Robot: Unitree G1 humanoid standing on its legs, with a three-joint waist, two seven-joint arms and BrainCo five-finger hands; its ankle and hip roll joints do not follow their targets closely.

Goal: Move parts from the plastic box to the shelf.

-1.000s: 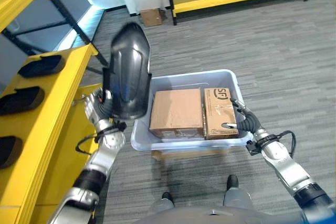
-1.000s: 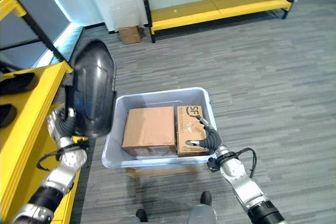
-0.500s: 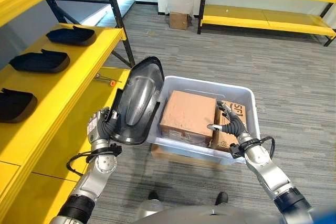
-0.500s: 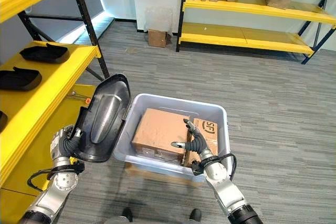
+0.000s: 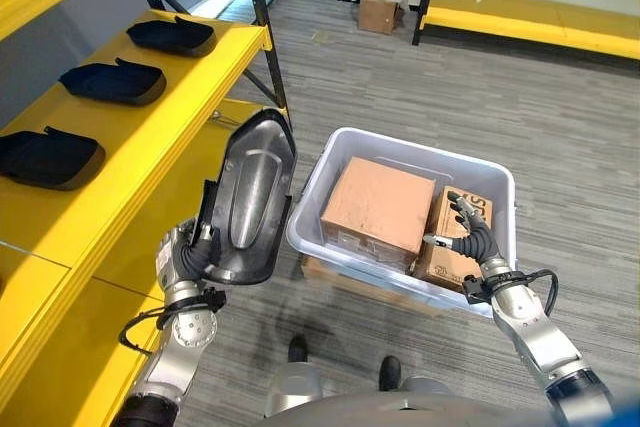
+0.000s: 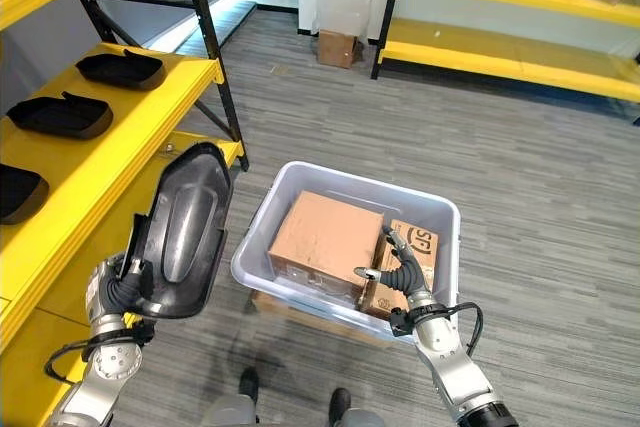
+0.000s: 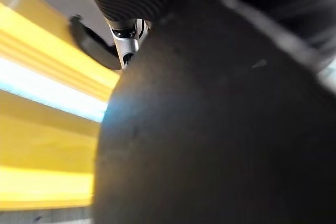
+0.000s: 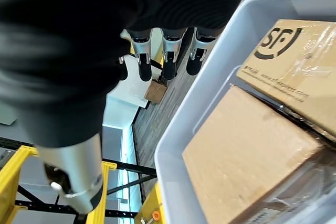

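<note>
A large black curved shell part [image 5: 245,202] stands upright with its hollow side toward me, just left of the pale plastic box [image 5: 400,142]. My left hand [image 5: 185,257] is shut on the part's lower edge; the left wrist view shows the part's dark surface [image 7: 220,129] up close. Two cardboard boxes [image 5: 375,202] lie inside the plastic box. Over its near right corner my right hand [image 5: 472,242] hovers open, above the smaller cardboard box [image 5: 455,247], with straight fingers [image 8: 163,51]. The yellow shelf [image 5: 150,137] runs along the left.
Three black parts [image 5: 112,80] lie on the shelf's middle level. A lower yellow level [image 5: 60,387] lies beneath my left arm. The plastic box rests on a flat cardboard base [image 5: 340,282]. Another yellow rack [image 5: 520,17] and a small carton [image 5: 377,14] stand at the far wall.
The camera has shifted toward the shelf. The black part has kept its hollow side facing me and sits lower beside the box. My right hand stays over the box.
</note>
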